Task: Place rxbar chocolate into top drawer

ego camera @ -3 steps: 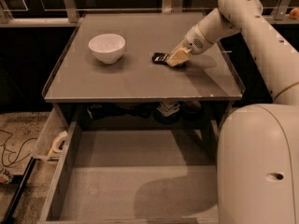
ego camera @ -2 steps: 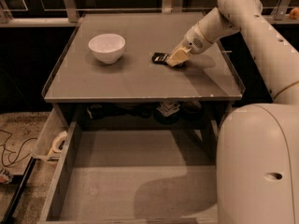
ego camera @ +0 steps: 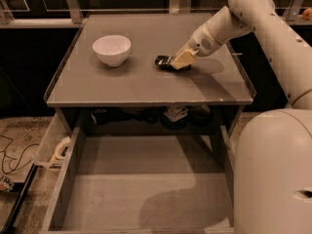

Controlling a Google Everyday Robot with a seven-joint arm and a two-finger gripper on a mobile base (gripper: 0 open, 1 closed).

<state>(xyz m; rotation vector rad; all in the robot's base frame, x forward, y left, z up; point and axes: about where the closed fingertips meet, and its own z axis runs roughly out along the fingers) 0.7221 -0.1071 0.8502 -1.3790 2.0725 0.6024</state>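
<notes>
The rxbar chocolate, a small dark bar, is held in my gripper just above the grey table top, right of centre. My gripper is at the bar's right end, holding that end, with the white arm reaching in from the upper right. The top drawer is pulled out wide open below the table's front edge, showing a flat grey bottom and low side walls. Nothing lies in it.
A white bowl stands on the table to the left of the bar. A small pale side tray with a tape roll hangs at the drawer's left. My white base fills the lower right. Cables lie on the floor at left.
</notes>
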